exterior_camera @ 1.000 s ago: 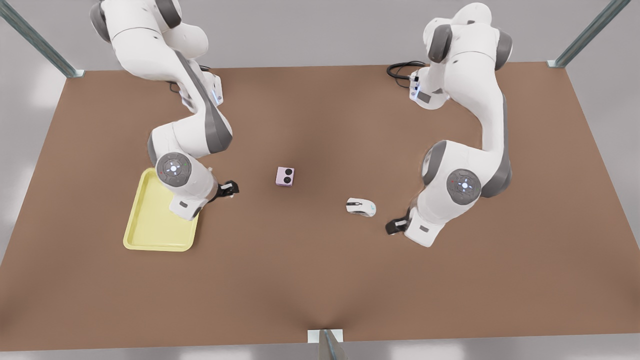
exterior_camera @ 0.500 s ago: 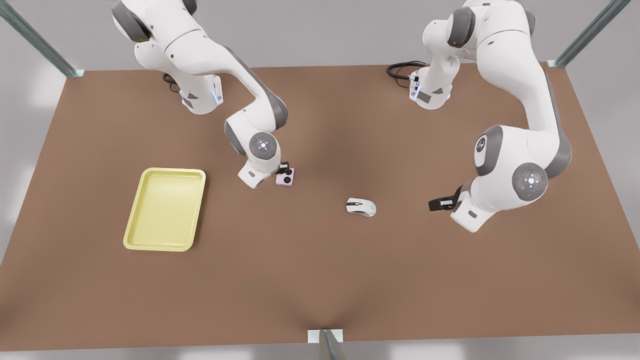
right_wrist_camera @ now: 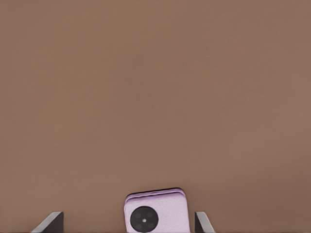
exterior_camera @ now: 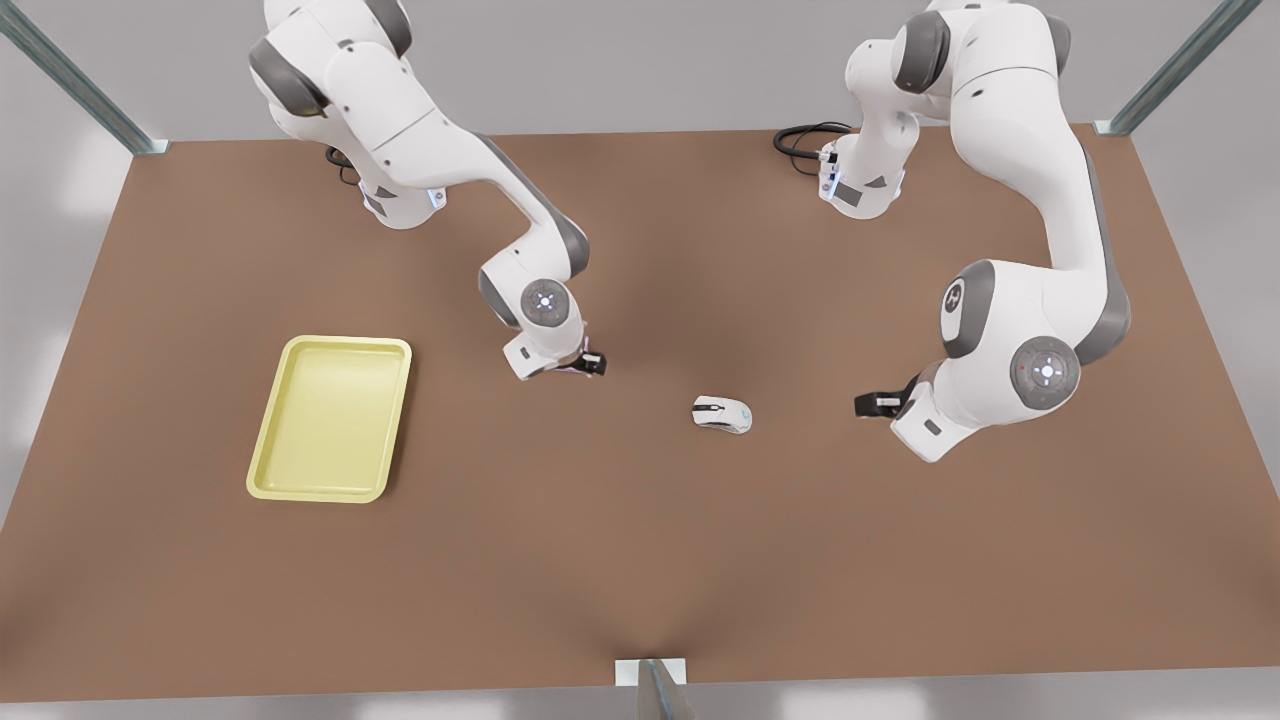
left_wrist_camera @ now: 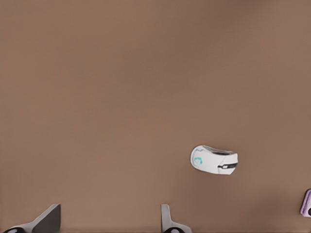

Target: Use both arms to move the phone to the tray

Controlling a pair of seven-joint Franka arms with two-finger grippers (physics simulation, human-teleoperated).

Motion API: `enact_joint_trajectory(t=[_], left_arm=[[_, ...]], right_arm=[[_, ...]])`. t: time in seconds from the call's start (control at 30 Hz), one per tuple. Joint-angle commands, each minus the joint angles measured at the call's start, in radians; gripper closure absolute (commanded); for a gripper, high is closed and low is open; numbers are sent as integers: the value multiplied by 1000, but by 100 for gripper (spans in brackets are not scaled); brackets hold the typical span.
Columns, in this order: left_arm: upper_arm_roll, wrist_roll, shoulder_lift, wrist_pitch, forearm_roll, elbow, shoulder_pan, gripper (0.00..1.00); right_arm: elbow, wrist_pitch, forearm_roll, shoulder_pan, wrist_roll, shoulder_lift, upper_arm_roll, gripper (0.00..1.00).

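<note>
pink phone (right_wrist_camera: pixel 155 213) is sitting between the right gripper's (right_wrist_camera: pixel 129 221) wide-open fingers; closing comes next. left gripper (left_wrist_camera: pixel 109 221) is waiting open near the mouse (left_wrist_camera: pixel 214 159).

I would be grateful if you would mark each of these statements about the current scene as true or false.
1. The phone lies in the tray. False: the phone lies on the table, apart from the tray.
2. The right gripper's fingers stand open on either side of the phone. True: the right gripper has not closed on it.
3. The left gripper holds the white mouse. False: the left gripper is open and hangs apart from the mouse, on the front view's right of it.
4. The tray lies on the front view's left of the phone. True.
</note>
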Motion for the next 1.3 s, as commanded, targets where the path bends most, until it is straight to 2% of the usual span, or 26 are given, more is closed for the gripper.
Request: enact_joint_trajectory(t=[0.0, 0.17, 0.33, 0.37, 0.43, 0.5, 0.6, 0.83, 1.0, 1.27], left_arm=[[1, 81, -4, 5, 2, -6, 0, 0], [0, 76, -7, -1, 2, -6, -2, 0], [3, 69, -62, -59, 12, -6, -2, 0], [1, 64, -81, -85, 74, -6, 0, 0], [1, 64, -75, -68, 71, -7, 0, 0], [3, 217, -99, -36, 48, -4, 67, 0], [-2, 259, -156, -53, 59, -3, 80, 0], [-9, 245, -140, -56, 84, -10, 58, 0], [-11, 247, -140, -44, 84, -35, 58, 0], [-9, 247, -145, -53, 84, -35, 55, 0]], right_arm=[[-14, 57, -17, 0, 169, 1, 1, 0], [-48, 106, -33, 26, 153, 19, 2, 0], [-60, 112, -33, 35, -79, 10, 4, 0], [-59, 112, -33, 37, -105, 10, 4, 0], [-69, 103, -33, 37, -116, 4, 5, 0], [-109, 98, -31, 31, -216, -27, 13, 0], [-140, 97, -31, 28, -277, -47, 13, 0], [-135, 95, -22, 41, -248, -24, 14, 0], [-140, 69, -22, 41, -53, -15, 22, 0], [-137, 127, -22, 38, -41, 20, 24, 0]])
